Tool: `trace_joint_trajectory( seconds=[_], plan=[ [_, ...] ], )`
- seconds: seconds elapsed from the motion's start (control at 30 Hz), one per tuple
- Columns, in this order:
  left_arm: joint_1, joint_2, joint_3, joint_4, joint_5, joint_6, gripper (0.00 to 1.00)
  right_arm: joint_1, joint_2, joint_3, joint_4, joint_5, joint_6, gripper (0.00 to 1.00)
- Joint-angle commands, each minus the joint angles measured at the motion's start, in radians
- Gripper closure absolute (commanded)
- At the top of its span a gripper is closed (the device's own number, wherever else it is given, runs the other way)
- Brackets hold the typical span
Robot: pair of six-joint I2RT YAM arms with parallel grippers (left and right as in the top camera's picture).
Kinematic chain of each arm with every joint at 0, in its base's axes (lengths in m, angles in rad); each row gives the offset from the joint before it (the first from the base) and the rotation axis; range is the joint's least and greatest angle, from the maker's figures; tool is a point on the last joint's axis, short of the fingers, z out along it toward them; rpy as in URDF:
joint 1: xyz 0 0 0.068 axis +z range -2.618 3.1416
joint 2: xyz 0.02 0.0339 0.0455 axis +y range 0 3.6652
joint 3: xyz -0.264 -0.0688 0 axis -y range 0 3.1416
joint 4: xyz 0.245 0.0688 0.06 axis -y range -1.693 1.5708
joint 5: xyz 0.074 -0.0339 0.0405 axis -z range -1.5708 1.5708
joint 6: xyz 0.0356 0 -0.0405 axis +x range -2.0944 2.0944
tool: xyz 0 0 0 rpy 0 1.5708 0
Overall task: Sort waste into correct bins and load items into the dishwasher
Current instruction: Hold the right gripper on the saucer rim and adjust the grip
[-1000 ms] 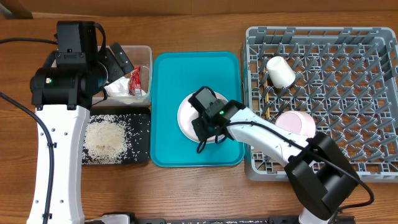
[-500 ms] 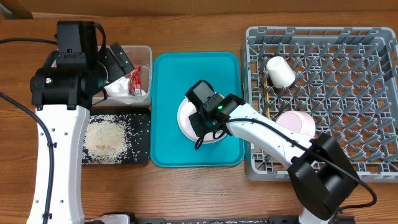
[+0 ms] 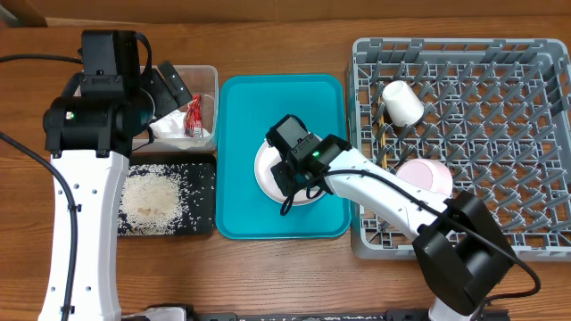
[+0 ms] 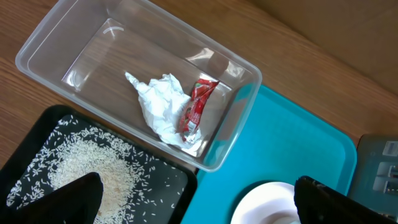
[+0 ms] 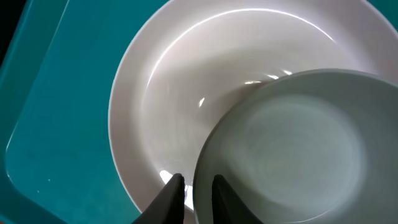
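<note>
Right gripper (image 5: pixel 194 186) narrowed, astride the rim of the pale grey bowl (image 5: pixel 292 149), bowl resting on the plate (image 5: pixel 180 81) on the teal tray (image 5: pixel 50 124), left gripper (image 4: pixel 193 183) spread wide by the clear tub (image 4: pixel 62 43) at ten o'clock, tissue (image 4: pixel 158 106) and red wrapper (image 4: pixel 196 106) inside, dish rack (image 3: pixel 500 98) at three o'clock.

Left arm (image 3: pixel 85 205) and right arm (image 3: pixel 384 192): white links, black joint housings, green lights, black cables

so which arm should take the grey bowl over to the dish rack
Right. The right hand straddles the rim of the grey bowl on the plate, with the dish rack on its side. The left hand hangs open over the clear tub, far from both.
</note>
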Motion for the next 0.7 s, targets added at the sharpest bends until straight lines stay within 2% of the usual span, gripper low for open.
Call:
trace_joint_trajectory(
  seconds=[0.0, 0.67],
  plan=[
    [0.002, 0.005, 0.014, 0.0, -0.006, -0.006, 0.0, -0.002, 0.001, -0.019, 0.02, 0.006, -0.008, 0.82],
    [0.002, 0.005, 0.014, 0.0, -0.006, -0.006, 0.0, -0.002, 0.001, -0.067, 0.046, 0.006, -0.008, 0.82]
  ],
)
